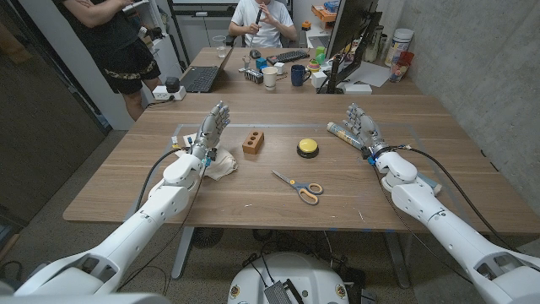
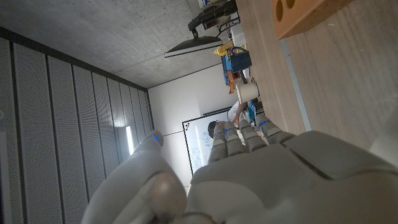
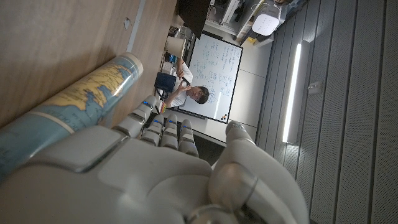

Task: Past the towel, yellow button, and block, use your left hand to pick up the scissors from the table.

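While both arms reach in from the table's (image 1: 110, 198) near corners, lying nearest its front edge at the middle: the scissors (image 1: 299, 186), orange-handled, blades pointing toward the far left, untouched. Farther in, near the left edge, standing on its edge with fingers straight, slightly apart and holding nothing: the left hand (image 1: 207, 135), just beside a crumpled white towel (image 1: 222, 165). Opposite, near the right edge, likewise upright with fingers apart and empty: the right hand (image 1: 363, 128), close against a printed cylinder (image 1: 342, 133) lying on its side. Between the hands, past the scissors: a wooden block (image 1: 253, 142) with three holes and a yellow button (image 1: 308, 149). Beyond the far edge, at a cluttered second desk (image 1: 221, 57): a seated person (image 1: 263, 21), another standing (image 1: 110, 42) at left.
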